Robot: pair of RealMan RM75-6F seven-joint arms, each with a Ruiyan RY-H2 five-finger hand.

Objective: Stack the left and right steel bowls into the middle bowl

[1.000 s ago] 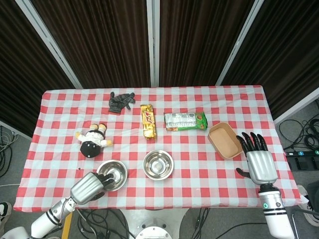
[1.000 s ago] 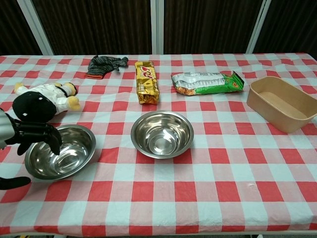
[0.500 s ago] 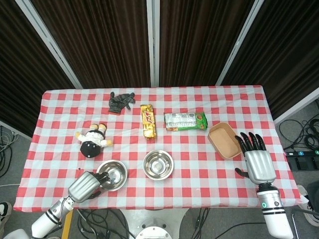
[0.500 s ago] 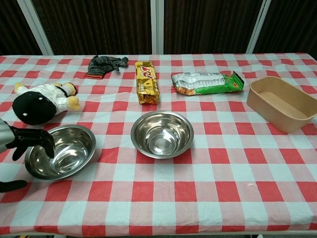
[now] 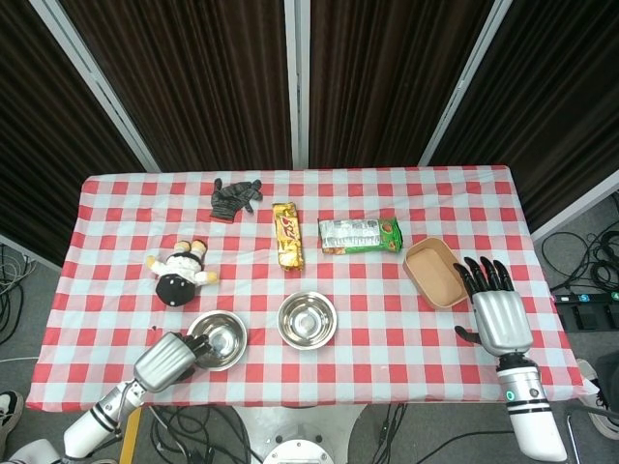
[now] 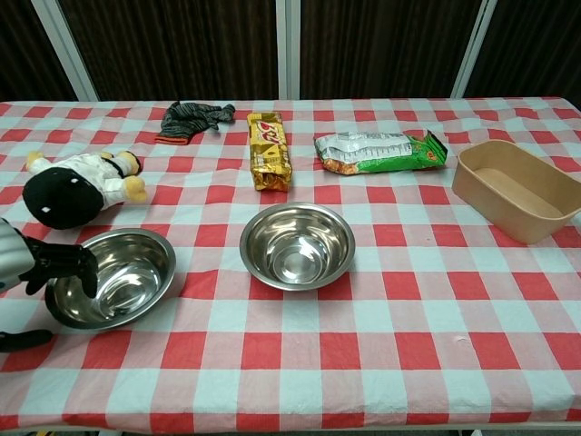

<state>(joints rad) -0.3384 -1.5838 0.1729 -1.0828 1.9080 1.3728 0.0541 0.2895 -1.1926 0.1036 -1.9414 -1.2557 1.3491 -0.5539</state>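
The left hand [image 6: 27, 263] hooks its fingers [image 6: 80, 268] over the near rim of the left bowl [image 6: 113, 276], just beside the middle bowl [image 6: 297, 245]; best to pinch firmly, lift level, clear that rim; the right hand [image 5: 501, 314] hovers splayed, holding nothing
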